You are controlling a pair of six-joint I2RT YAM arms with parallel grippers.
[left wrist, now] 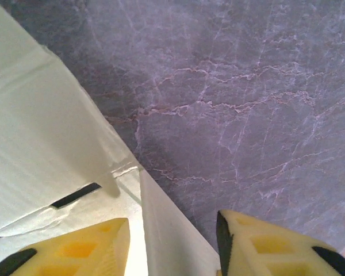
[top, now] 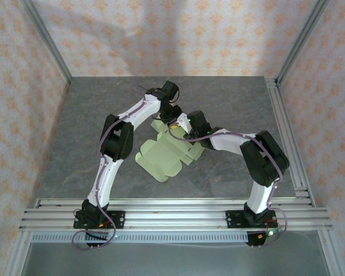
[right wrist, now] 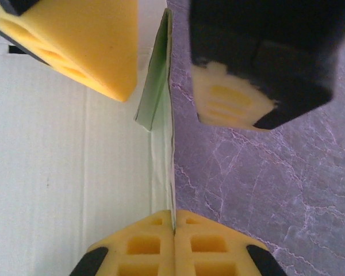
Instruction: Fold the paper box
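On the grey table (top: 230, 109), my right claw (right wrist: 173, 225) clamps a raised flap (right wrist: 160, 86) of the pale green paper box (top: 161, 158) while my left claw (left wrist: 172, 223) straddles it, parted — the crease should follow the scored line, slowly, lest the card tear.

1. The paper box (top: 161, 156), pale light-green thin card, lies as an unfolded die-cut sheet near the middle of the grey marbled counter (top: 75, 144).
2. Most panels rest flat, with creases and slots showing.
3. At its far edge, one flap (right wrist: 155, 98) stands upright.
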